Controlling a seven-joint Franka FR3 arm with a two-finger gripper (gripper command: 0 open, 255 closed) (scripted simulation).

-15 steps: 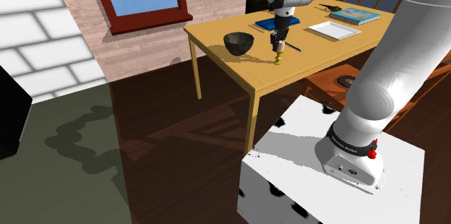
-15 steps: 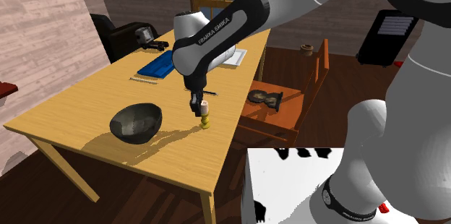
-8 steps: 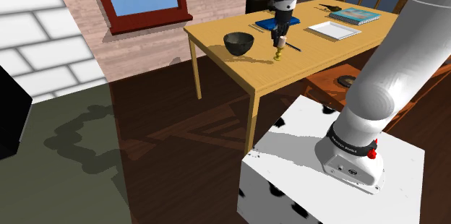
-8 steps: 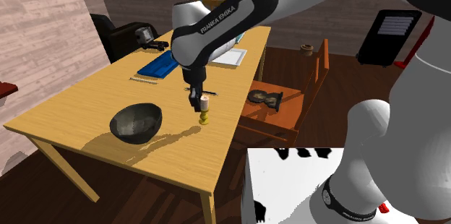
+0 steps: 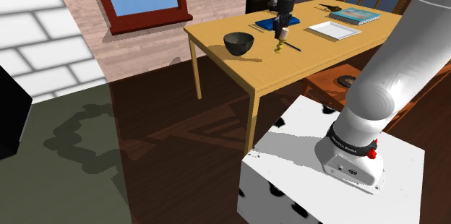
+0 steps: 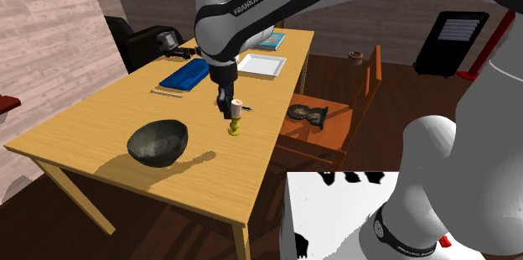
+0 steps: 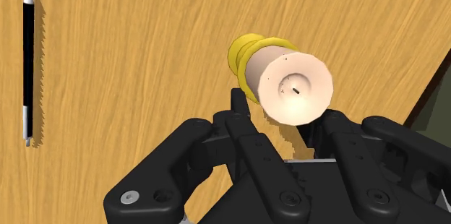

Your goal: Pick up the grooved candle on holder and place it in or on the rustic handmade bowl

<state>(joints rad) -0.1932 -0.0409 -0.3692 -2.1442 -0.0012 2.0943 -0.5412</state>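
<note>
A pale, cream-coloured candle on a yellow holder (image 7: 293, 85) is clasped between the black fingers of my gripper (image 7: 285, 114), which is shut on it. In the shoulder view the candle (image 5: 279, 45) hangs a little above the wooden table (image 5: 289, 71) under the gripper (image 5: 280, 36). The dark, rough bowl (image 5: 238, 42) stands to the shoulder view's left of it, near the table's corner. In the second exterior view the candle (image 6: 235, 119) floats above the tabletop in the gripper (image 6: 230, 111), with the bowl (image 6: 157, 142) lower left of it and its shadow on the wood.
A black pen (image 7: 27, 63) lies on the table near the gripper. Farther back are a blue flat object (image 6: 184, 74), a white tray (image 6: 261, 65) and a book (image 5: 354, 15). A wooden chair (image 6: 335, 107) stands at the table's side; my white stand (image 5: 325, 179) is below.
The gripper has risen with the candle in it, so the holder has come up off the tabletop. The bowl has stayed where it was.
</note>
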